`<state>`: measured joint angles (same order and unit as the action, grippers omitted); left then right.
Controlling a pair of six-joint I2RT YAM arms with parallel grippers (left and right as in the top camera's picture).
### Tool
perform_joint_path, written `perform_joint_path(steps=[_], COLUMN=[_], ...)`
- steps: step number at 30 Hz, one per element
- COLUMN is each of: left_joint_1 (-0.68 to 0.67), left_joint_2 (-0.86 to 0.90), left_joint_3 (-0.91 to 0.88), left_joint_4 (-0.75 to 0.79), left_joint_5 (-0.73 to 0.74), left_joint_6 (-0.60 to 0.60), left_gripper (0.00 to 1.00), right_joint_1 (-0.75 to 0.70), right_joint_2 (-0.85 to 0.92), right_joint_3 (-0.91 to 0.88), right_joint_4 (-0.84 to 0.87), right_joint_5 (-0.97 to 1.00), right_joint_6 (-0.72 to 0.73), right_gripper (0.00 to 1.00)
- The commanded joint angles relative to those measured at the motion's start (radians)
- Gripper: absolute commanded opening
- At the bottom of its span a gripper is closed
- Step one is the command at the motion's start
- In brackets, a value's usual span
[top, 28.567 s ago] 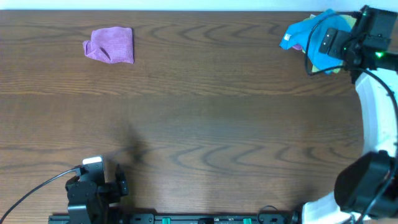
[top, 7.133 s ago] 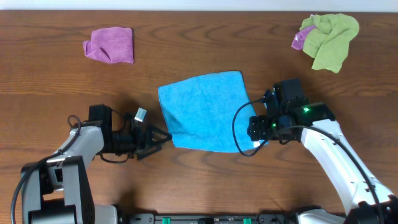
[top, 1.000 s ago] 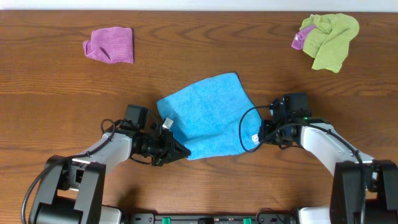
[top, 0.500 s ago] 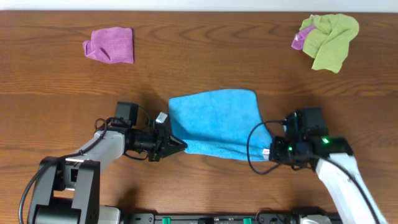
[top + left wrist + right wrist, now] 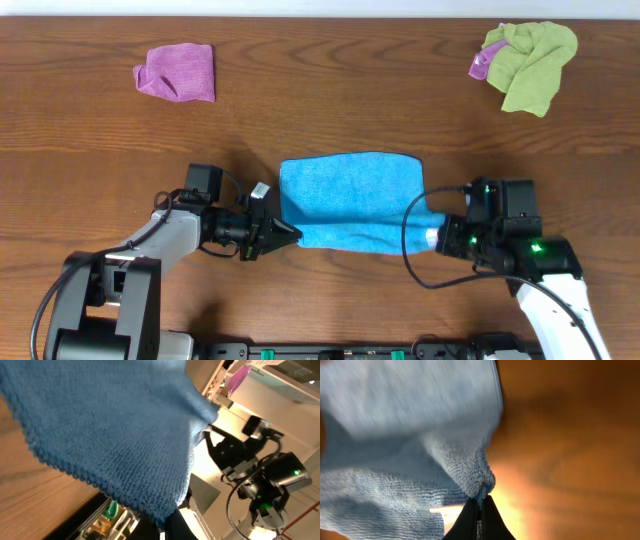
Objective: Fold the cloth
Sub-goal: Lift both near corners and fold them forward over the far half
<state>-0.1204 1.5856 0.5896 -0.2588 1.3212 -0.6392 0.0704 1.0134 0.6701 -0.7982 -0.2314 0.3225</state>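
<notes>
Sideways: blue cloth (image 5: 350,195) long axis left-right; left gripper (image 5: 292,235), right gripper (image 5: 431,240) pinch corners.

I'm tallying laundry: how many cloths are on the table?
3: purple cloth at back left, blue cloth at centre, green cloth at back right. A purple scrap against the green one may be a fourth.

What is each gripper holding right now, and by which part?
Both hold the blue terry cloth: the left gripper pinches its near-left corner, and the right gripper pinches its near-right corner.
</notes>
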Motion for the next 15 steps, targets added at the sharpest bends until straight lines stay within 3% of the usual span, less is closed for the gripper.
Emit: perform_joint_path(steps=[1,8,15], left_joint_1=[0.002,0.002,0.002], left_joint_2=[-0.004,-0.004,-0.004], left_joint_3=[0.018,0.018,0.018], left_joint_4=[0.048,0.285,0.309], left_joint_5=[-0.032,-0.156,-0.336], left_joint_6=[-0.072,-0.254,-0.259], left_gripper=[0.06,0.06,0.06], right_joint_1=[0.001,0.003,0.003], right_joint_2=[0.006,0.121,0.267], right_joint_3=[-0.002,-0.002,-0.002], right_joint_4=[0.061,0.217,0.39], right_joint_5=[0.034,0.037,0.037], right_joint_6=[0.014,0.014,0.013], right_gripper=[0.01,0.01,0.01])
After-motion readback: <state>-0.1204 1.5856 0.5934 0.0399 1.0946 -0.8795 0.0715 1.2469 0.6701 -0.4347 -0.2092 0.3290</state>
